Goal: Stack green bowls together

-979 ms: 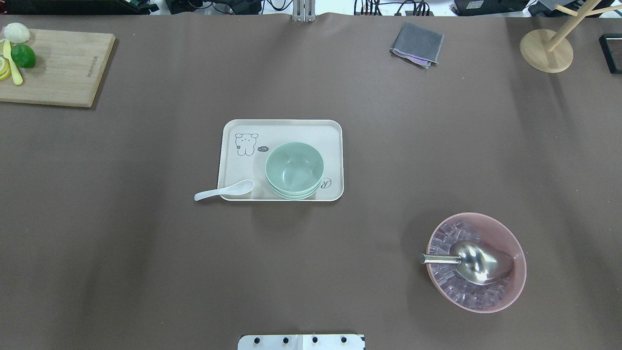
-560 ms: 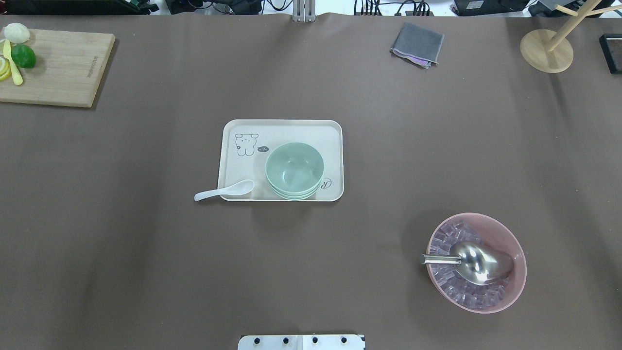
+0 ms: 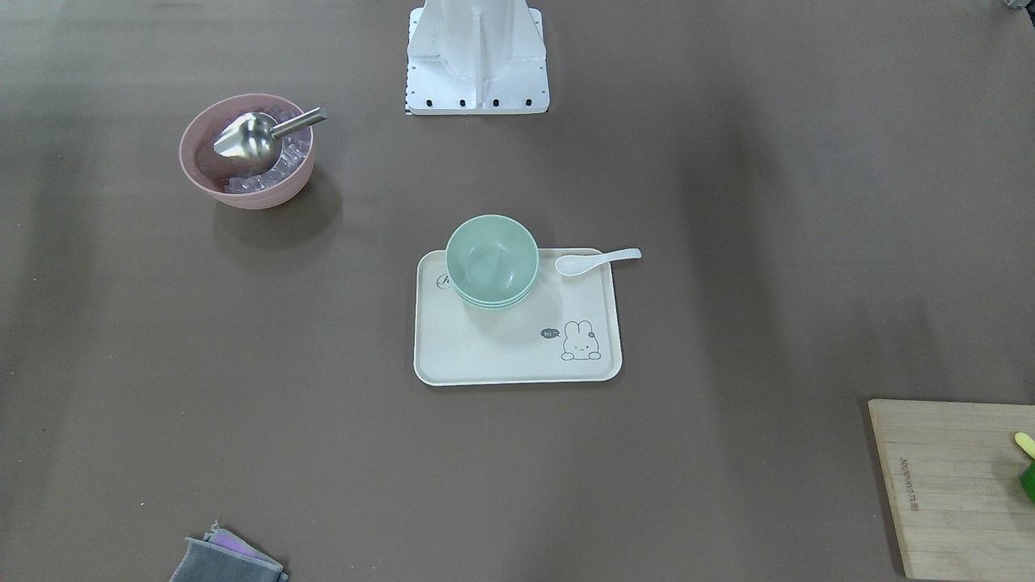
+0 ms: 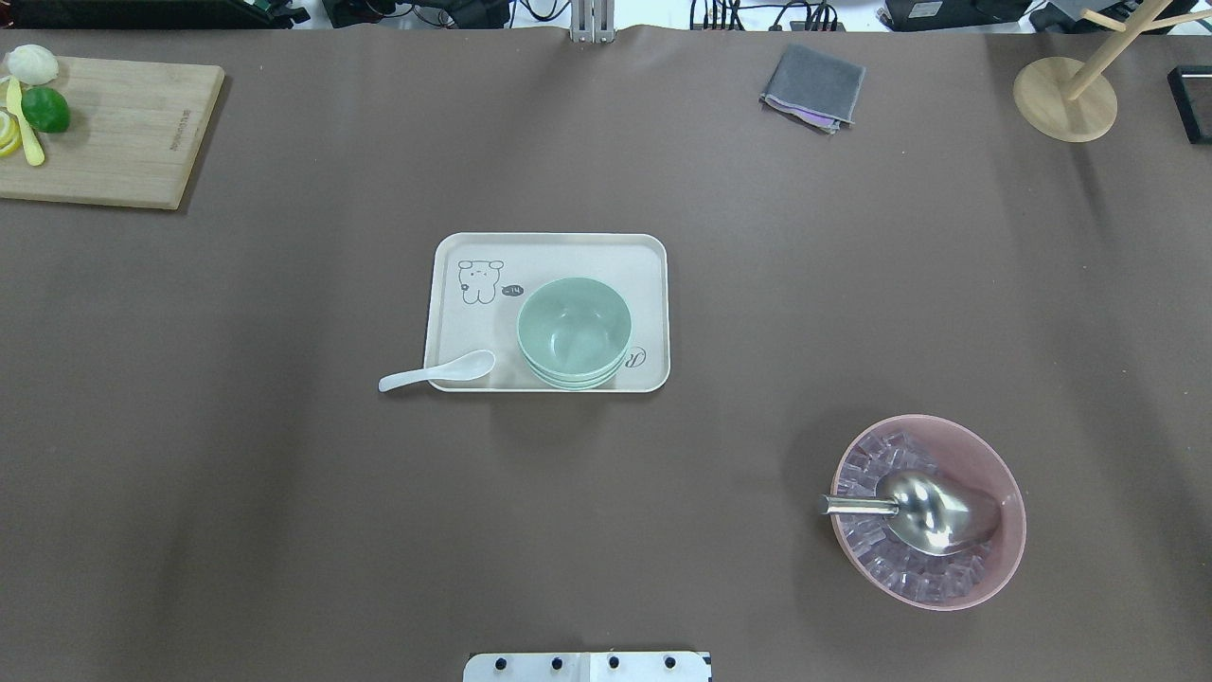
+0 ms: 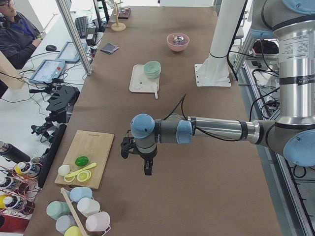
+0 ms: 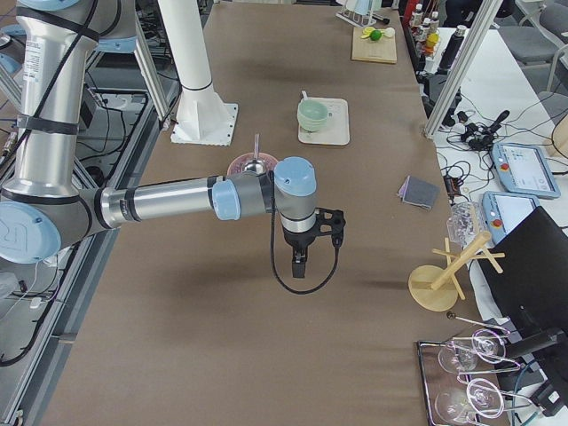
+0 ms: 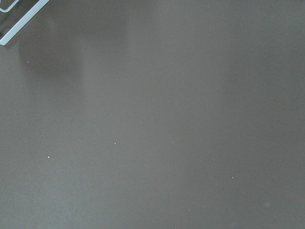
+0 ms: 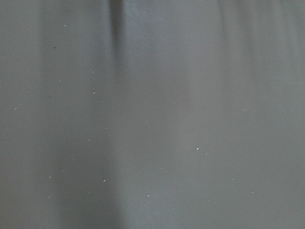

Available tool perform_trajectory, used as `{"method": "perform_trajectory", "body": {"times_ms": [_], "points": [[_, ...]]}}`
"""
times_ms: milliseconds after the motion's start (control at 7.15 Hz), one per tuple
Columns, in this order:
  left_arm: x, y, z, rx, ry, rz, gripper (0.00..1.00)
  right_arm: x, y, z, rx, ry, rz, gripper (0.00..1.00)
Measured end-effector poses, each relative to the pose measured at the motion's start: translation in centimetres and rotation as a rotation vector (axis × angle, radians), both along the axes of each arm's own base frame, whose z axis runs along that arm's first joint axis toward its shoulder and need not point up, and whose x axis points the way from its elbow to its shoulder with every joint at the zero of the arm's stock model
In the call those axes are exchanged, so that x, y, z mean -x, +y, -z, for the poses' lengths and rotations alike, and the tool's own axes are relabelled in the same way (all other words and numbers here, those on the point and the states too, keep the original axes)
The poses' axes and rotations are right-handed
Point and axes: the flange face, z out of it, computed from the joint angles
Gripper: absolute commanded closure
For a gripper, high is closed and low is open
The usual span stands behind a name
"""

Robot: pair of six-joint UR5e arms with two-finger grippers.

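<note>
Three pale green bowls [image 4: 574, 332] sit nested in one stack on the near right part of a cream tray [image 4: 549, 251]. The stack also shows in the front view [image 3: 492, 260], the left side view [image 5: 152, 69] and the right side view [image 6: 313, 114]. My left gripper [image 5: 147, 169] shows only in the left side view, hanging over bare table far from the tray. My right gripper [image 6: 299, 266] shows only in the right side view, also far from the tray. I cannot tell whether either is open or shut. Both wrist views show brown table, the left one also part of a white rack.
A white spoon [image 4: 436, 369] rests on the tray's near left corner. A pink bowl [image 4: 985, 445] with ice and a metal scoop stands at the near right. A cutting board [image 4: 114, 133] with fruit, a grey cloth [image 4: 812, 85] and a wooden stand [image 4: 1065, 99] lie along the far edge.
</note>
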Motion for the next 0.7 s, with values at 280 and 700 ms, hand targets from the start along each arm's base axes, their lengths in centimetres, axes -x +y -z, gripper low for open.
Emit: {"method": "perform_trajectory", "body": {"times_ms": [280, 700], "points": [[0.0, -0.02, 0.04, -0.002, -0.001, 0.0, 0.02, 0.08, -0.01, 0.32, -0.007, -0.013, 0.002, 0.0], [0.01, -0.02, 0.07, -0.003, -0.002, 0.0, 0.02, 0.28, 0.02, 0.47, -0.008, -0.038, 0.008, 0.0]]}}
